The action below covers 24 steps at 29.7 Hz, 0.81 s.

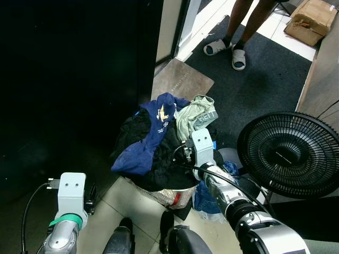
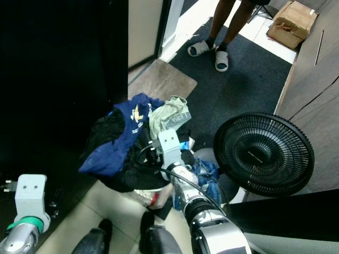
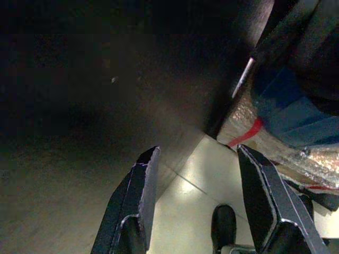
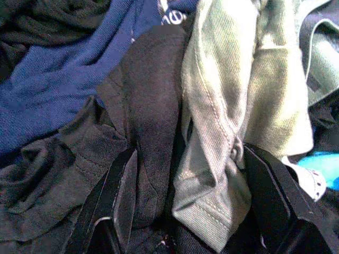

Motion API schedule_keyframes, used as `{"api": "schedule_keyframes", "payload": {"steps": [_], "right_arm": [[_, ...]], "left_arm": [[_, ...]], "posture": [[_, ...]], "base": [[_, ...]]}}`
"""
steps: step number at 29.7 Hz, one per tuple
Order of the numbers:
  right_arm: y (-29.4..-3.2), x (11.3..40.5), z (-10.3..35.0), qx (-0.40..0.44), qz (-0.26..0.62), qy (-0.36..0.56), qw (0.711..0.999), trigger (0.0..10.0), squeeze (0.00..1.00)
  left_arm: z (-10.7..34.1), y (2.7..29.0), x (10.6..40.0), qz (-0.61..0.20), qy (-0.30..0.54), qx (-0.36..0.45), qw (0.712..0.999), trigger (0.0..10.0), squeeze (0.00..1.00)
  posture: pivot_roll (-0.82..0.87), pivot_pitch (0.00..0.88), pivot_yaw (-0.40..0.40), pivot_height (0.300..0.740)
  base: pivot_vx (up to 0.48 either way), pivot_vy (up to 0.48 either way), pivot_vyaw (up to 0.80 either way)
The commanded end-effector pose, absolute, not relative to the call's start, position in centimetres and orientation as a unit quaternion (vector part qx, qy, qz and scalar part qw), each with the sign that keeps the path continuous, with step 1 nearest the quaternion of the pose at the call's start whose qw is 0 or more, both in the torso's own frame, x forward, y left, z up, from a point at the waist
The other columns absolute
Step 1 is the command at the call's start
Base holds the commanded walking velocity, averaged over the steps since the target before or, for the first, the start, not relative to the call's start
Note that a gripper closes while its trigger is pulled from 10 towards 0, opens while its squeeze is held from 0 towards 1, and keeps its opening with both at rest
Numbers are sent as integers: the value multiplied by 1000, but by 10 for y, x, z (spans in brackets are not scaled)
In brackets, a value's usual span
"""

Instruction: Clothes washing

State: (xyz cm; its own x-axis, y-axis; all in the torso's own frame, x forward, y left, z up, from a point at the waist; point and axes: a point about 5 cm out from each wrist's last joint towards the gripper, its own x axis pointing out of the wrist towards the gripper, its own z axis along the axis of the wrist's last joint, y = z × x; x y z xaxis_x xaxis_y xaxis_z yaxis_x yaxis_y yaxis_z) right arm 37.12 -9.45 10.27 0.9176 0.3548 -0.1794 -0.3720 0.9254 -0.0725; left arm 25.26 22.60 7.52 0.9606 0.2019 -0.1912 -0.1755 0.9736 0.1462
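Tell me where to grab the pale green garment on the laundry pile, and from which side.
Grip the bunched fold of the pale green garment lying between the right gripper fingers. Come from above, on the pile's fan side: it lies on top there, with black clothing alongside.

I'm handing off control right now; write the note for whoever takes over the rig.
Right gripper: open, pushed into the laundry pile, fingers straddling a black garment and a pale green garment; not closed on anything yet.
Left gripper: open, idle low beside the basket, above the floor tiles.
Clothes, including a blue shirt, are heaped in the basket. A fan stands to the right; a person stands ahead.
Done: reach into pile. Left: grasp, lift, load the clothes.
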Motion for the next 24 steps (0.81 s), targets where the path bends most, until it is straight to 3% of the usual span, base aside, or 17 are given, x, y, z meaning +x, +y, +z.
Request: {"api": "schedule_keyframes", "payload": {"steps": [1, 3, 24], "right_arm": [[-102, 362, 81, -56, 173, 127, 975, 4196, 0], [-105, 363, 82, -59, 159, 123, 978, 0, 0], [-126, 373, 111, -51, 103, 22, 993, 0, 0]], "left_arm": [[63, 225, 244, 93, 135, 62, 984, 10000, 0], [63, 225, 243, 94, 138, 63, 984, 10000, 0], [64, 219, 256, 85, 139, 61, 985, 10000, 0]], "posture": [[191, 491, -108, 740], [191, 488, -108, 740], [182, 416, -89, 740]], "base": [[0, 0, 0], [0, 0, 0], [0, 0, 0]]}}
